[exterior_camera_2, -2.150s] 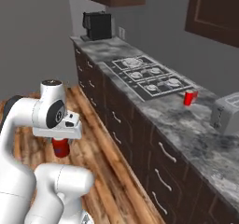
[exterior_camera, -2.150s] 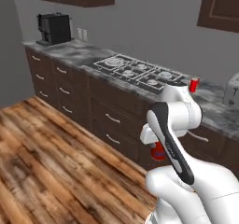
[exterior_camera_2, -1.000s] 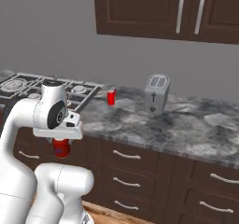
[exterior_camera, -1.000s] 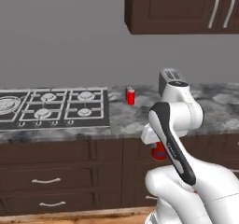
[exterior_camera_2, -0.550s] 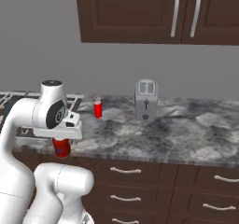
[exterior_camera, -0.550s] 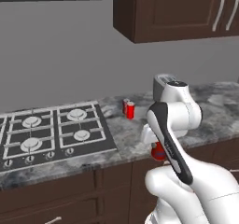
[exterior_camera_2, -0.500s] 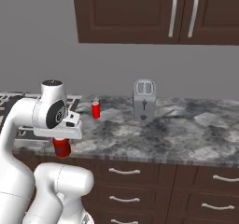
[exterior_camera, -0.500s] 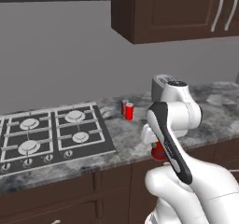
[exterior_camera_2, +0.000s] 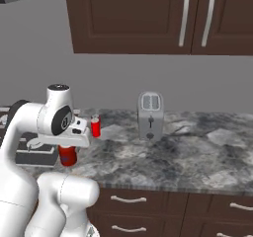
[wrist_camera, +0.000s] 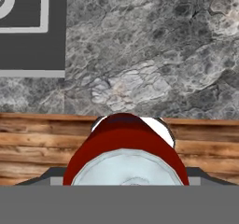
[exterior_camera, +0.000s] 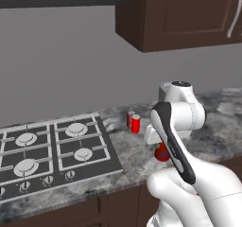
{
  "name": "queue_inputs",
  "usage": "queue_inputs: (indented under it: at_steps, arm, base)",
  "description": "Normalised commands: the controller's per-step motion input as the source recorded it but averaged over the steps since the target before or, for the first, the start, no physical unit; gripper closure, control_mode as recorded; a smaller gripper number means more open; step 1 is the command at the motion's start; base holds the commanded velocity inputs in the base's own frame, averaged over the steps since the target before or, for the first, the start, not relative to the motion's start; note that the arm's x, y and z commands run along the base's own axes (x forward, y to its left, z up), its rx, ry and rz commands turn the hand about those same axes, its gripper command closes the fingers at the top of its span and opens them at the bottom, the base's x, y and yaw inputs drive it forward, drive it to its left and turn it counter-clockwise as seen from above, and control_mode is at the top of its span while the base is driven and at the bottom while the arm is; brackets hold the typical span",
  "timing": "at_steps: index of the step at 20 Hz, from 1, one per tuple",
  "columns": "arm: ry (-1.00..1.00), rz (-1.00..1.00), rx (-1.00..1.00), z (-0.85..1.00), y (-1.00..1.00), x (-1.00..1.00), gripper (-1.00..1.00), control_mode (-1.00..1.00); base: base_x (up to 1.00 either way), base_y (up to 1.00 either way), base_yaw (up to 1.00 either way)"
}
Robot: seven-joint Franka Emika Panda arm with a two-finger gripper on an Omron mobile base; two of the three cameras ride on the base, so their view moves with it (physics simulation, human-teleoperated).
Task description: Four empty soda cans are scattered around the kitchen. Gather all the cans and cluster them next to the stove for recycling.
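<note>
Can in claw, short of the stove-side drop zone.

My claw (exterior_camera_2: 67,149) grips a red can (exterior_camera_2: 67,155), which hangs below the hand at the front edge of the table (exterior_camera_2: 197,167); in the hand view the can (wrist_camera: 126,155) sits between the fingers, over the table edge with wood floor beneath. Two cans (exterior_camera: 133,122) already stand close together on the table just right of the stove (exterior_camera: 52,150), near the back wall. I judge the step in hand to be carrying this can to that cluster. To do it well, I keep the can upright, lift it above table height before moving inward, approach the pair from the front, and set it down just beside them without knocking them. I release only once its base rests flat on the table, clear of the toaster (exterior_camera_2: 150,115).
</note>
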Motion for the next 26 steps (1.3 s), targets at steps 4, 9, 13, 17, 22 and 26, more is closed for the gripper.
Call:
queue_inputs:
  at_steps: [4,9,13,17,22,26]
  arm:
    - [0.00,0.00,0.00,0.00,0.00,0.00,1.00,1.00]
    - [0.00,0.00,0.00,0.00,0.00,0.00,1.00,1.00]
    - [0.00,0.00,0.00,0.00,0.00,0.00,1.00,1.00]
    - [0.00,0.00,-0.01,0.00,0.06,0.53,1.00,-1.00]
    - [0.00,0.00,-0.05,0.00,0.30,1.00,1.00,-1.00]
    - [0.00,0.00,-0.05,0.00,0.35,0.96,1.00,-1.00]
  base:
    - [0.42,0.00,0.03]
    - [0.60,0.00,0.38]
    - [0.30,0.00,0.13]
    - [0.03,0.00,0.00]
    - [0.00,0.00,0.00]
    - [0.00,0.00,0.00]
